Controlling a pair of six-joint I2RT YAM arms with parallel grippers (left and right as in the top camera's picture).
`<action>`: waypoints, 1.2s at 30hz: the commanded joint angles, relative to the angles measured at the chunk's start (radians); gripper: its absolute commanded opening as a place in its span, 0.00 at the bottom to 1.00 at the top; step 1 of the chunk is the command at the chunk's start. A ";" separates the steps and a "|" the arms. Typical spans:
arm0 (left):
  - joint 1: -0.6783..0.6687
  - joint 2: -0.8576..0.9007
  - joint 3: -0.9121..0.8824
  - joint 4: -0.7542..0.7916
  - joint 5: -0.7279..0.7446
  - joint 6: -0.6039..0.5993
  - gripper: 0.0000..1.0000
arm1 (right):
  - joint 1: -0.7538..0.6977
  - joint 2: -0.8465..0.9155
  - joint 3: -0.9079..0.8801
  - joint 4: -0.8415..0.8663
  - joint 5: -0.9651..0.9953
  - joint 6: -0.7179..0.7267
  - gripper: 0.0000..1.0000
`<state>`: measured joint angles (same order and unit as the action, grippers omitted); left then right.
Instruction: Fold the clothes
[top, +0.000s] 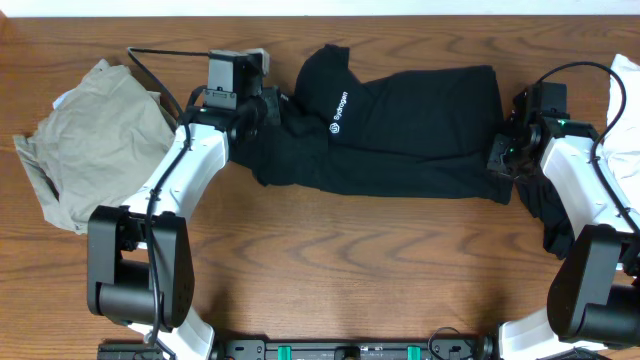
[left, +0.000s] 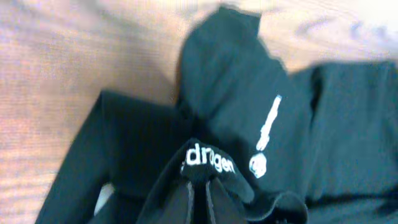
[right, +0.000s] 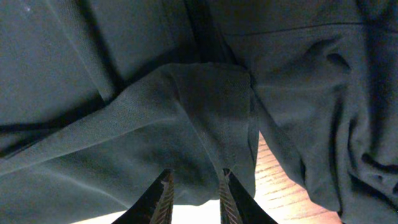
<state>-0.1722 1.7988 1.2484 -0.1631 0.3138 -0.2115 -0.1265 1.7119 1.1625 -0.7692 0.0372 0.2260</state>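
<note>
Left end effector (top: 266, 108) is closed, pinching a bunched fold of the black garment (top: 420, 130) at the garment's 9 o'clock end. In the left wrist view the cloth is gathered to a point right at the tips, with part of the white lettering creased over the pinch. Right end effector (top: 503, 152) sits at the garment's 3 o'clock end. Its wrist view shows the two fingers (right: 163, 198) a little apart with bare tabletop showing between them, so it grips nothing.

Between the two, the black garment lies stretched across the tabletop (top: 350, 260) from 9 to 3 o'clock, a little toward 12 of the tabletop's middle. One flap sticks out toward 12 near the left end. The white logo (top: 338, 112) faces up, just to the 3 o'clock side of the left end effector.

A khaki garment (top: 95, 140) lies crumpled at the tabletop's 9 o'clock side, apart from the black one. A dark heap of cloth (top: 545, 215) lies beneath the right arm at 4 o'clock, and a white cloth (top: 628, 100) shows at the 3 o'clock edge
</note>
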 joint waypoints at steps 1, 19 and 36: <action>0.003 -0.019 0.019 0.029 0.008 -0.035 0.06 | 0.003 0.002 0.000 -0.001 0.000 -0.006 0.24; 0.003 0.022 0.017 -0.142 0.082 -0.034 0.46 | 0.003 0.002 0.000 -0.002 0.000 -0.006 0.24; -0.122 0.100 0.016 -0.179 0.094 -0.042 0.44 | 0.003 0.002 0.000 -0.016 0.000 -0.006 0.24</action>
<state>-0.2649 1.8431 1.2499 -0.3534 0.3946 -0.2504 -0.1265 1.7119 1.1625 -0.7815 0.0372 0.2260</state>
